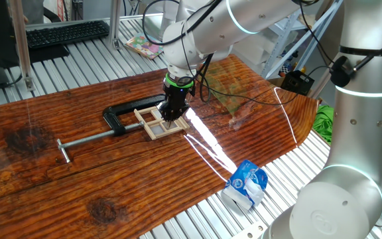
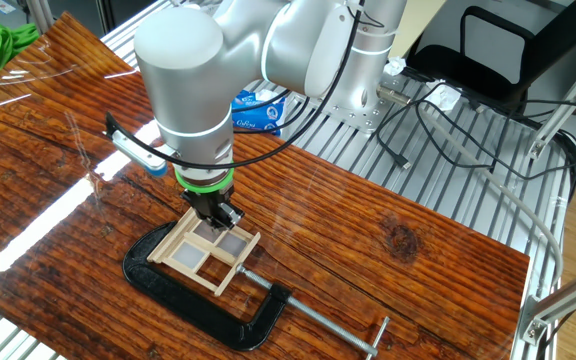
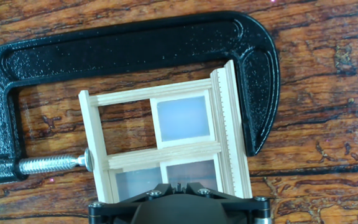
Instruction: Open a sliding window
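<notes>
Hand view: gripper (image 3: 178, 190) body hides the sliding window's (image 3: 166, 143) lower edge.

text: none legible | blue-and-white packet (image 1: 245, 184): print too small to read

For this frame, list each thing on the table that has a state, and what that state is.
sliding window: flat on the table, clamped in the C-clamp, partly slid open, one pane gap bare.
C-clamp: flat, screw tightened against the window frame.
gripper: shut, pointing straight down onto the window; holds nothing.
blue and white packet: crumpled, lying at the table's edge.
</notes>
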Robot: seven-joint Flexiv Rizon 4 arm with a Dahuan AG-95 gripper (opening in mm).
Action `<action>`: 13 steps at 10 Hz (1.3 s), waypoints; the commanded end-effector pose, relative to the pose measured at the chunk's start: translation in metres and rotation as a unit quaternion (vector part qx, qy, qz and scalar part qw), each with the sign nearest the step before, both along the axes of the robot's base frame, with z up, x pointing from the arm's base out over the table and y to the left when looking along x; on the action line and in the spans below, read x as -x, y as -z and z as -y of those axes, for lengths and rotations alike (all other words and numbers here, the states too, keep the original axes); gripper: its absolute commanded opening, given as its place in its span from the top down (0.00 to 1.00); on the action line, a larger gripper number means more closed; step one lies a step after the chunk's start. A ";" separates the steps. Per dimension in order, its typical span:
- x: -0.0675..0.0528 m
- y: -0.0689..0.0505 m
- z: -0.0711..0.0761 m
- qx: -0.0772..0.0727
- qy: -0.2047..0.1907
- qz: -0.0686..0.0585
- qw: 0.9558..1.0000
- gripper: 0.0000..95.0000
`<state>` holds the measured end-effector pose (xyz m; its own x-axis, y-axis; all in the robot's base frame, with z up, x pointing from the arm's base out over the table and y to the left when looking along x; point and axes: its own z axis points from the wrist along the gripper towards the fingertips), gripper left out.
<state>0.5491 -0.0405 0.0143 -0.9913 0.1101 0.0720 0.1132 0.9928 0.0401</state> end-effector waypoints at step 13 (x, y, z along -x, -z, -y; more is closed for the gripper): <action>0.000 0.002 -0.001 0.000 0.006 0.006 1.000 1.00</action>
<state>0.5493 -0.0400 0.0118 -0.9907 0.1220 0.0597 0.1246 0.9913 0.0417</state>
